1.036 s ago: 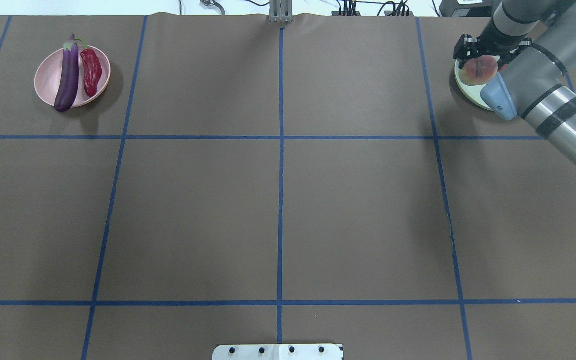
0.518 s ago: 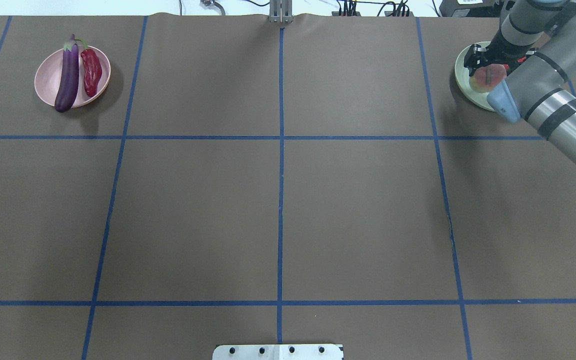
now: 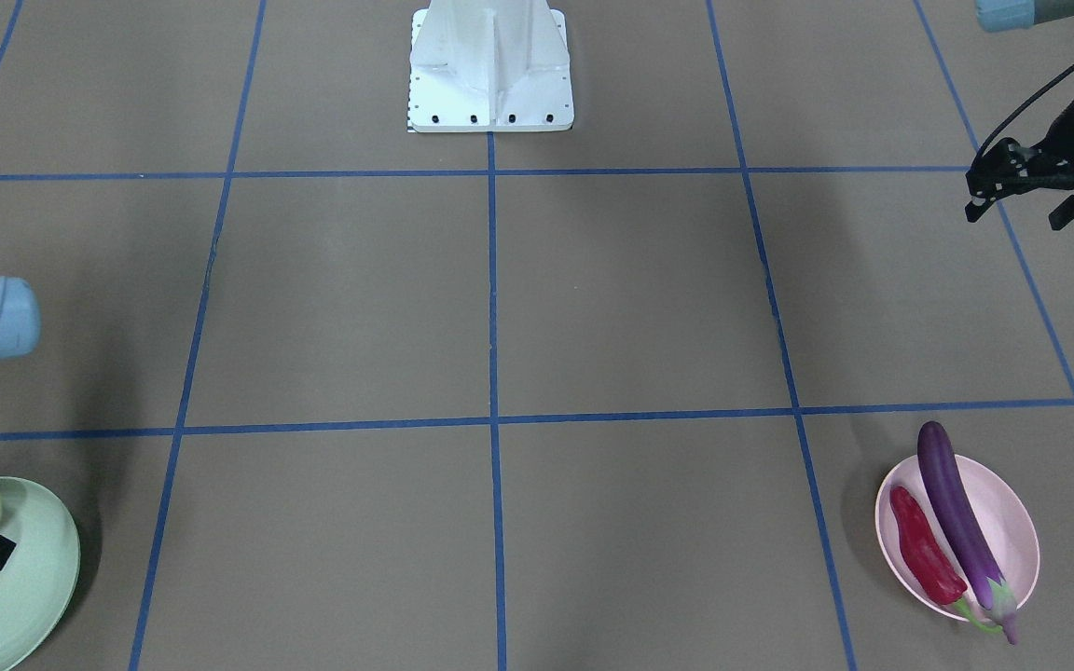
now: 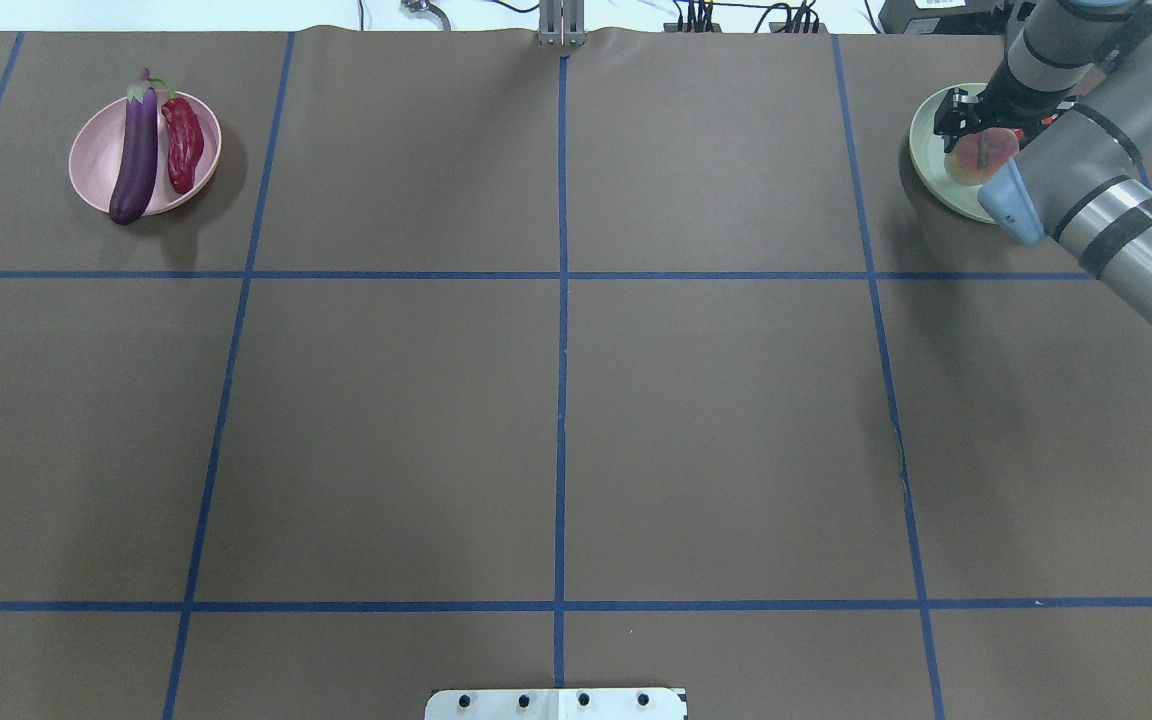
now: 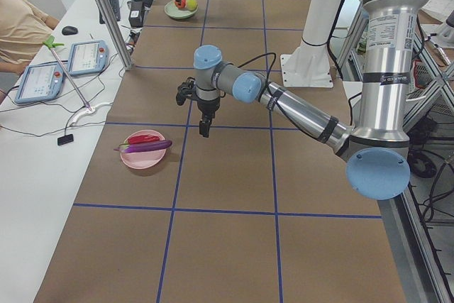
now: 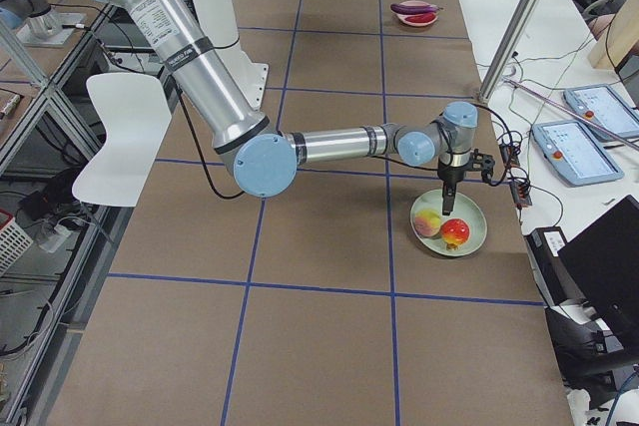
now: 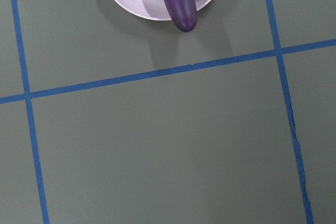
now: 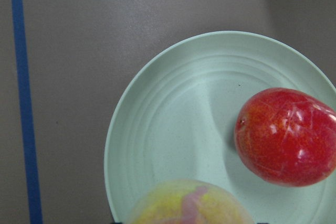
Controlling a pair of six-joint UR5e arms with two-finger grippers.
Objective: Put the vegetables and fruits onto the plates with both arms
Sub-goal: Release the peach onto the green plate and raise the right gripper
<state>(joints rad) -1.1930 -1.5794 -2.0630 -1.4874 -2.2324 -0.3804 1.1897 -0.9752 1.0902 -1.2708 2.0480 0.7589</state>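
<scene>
Right gripper above the mint plate, peach directly beneath it; I cannot tell whether the jaws clamp it. Red fruit just beside one finger: I judge a careless lift could send either fruit rolling off. Left gripper, prongs apart, holds nothing.

A table papered in brown, gridded with blue tape lines; along the table's operator side runs a white bench with two tablets and an aluminium post; on the table's opposite side stands a white chair
</scene>
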